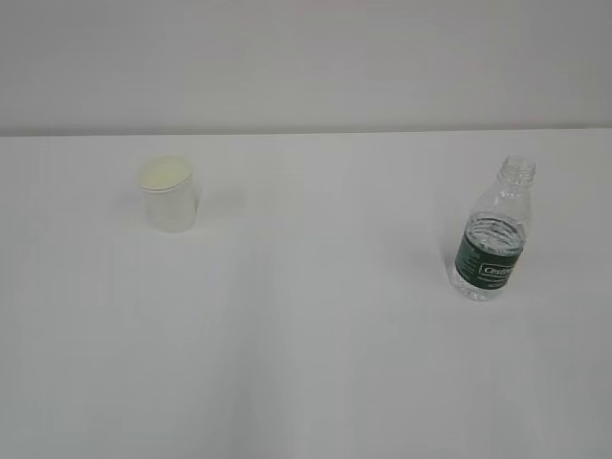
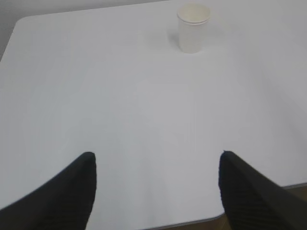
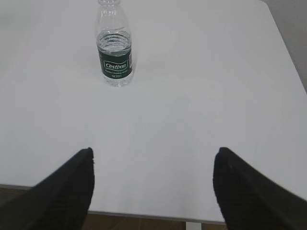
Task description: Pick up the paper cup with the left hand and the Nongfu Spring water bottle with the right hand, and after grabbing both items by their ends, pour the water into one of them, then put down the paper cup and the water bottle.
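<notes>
While nothing has yet been picked up, the scene reads as the very start of the task.

Paper cup: the paper cup (image 1: 169,194) stands upright on the left of the white table (image 1: 306,363), untouched.

Bottle: the water bottle (image 1: 494,234) stands upright and capless on the right, well apart from the cup, with water (image 3: 114,42) showing near the top of its green label.

Left hand: the left hand (image 2: 156,184) hangs near the table's front edge, jaws spread wide and holding nothing, the cup far ahead.

Right hand: the right hand (image 3: 152,182) is likewise spread wide and holding nothing, the bottle far ahead and to its left.

Left to do: both grasps, the pour, the setting down.

Obstacles: none seen between either claw and its target.
</notes>
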`<state>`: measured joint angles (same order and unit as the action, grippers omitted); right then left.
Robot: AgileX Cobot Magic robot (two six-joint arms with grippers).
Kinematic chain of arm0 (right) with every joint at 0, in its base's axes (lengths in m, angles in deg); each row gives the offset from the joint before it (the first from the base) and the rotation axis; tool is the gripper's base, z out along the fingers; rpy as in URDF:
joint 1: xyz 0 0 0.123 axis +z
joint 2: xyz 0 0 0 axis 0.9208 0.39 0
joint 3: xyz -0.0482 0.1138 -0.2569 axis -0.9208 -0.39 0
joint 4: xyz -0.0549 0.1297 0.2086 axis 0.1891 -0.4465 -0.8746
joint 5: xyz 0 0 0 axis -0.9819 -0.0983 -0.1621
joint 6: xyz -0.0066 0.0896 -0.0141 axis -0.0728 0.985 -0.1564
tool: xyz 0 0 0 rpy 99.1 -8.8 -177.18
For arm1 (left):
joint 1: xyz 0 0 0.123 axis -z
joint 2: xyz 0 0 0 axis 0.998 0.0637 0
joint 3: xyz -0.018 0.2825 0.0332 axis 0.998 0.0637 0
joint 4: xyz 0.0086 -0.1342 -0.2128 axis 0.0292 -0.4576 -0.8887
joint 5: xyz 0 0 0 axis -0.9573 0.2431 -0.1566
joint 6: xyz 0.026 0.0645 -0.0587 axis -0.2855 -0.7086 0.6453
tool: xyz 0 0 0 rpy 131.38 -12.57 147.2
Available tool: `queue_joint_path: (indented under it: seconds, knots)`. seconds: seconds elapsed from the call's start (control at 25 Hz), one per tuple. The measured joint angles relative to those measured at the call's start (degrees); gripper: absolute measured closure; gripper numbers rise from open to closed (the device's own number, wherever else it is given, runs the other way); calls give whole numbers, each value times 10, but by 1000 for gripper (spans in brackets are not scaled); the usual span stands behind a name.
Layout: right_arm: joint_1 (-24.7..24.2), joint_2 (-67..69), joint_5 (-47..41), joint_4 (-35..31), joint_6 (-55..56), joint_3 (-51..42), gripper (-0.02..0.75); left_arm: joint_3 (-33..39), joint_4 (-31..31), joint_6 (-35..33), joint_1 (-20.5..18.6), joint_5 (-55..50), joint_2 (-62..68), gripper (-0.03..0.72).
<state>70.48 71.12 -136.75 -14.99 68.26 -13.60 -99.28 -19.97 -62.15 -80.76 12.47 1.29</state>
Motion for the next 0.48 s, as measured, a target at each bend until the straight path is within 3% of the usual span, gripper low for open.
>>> queue_joint_path:
  seconds: [0.48]
  knots:
    - [0, 0, 0, 0, 0, 0, 164, 0, 0, 0, 1, 0, 0, 120]
